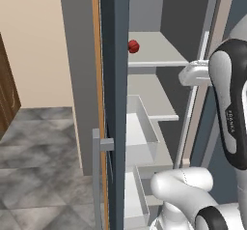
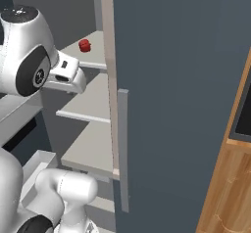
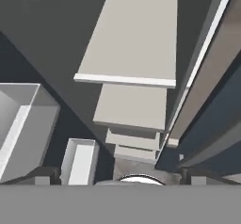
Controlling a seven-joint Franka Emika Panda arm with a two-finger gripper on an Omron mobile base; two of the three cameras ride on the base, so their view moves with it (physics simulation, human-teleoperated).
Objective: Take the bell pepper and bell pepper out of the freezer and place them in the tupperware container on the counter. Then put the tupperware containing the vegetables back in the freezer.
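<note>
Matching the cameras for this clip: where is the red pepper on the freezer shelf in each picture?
Left base view: red pepper at the left end of an upper freezer shelf, beside the door edge.
Right base view: red pepper upper left, on the same shelf, above the gripper.
Hand view: not in it; it looks down over lower shelves and drawers.
Shared landmark: the stack of light grey shelves.

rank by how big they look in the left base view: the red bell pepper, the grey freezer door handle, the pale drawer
1. pale drawer, the widest of the three.
2. grey door handle, long but thin; it sits nearer the camera, so its place against the drawer is unsure.
3. bell pepper, clearly smallest, a small red lump on an upper shelf.
</note>
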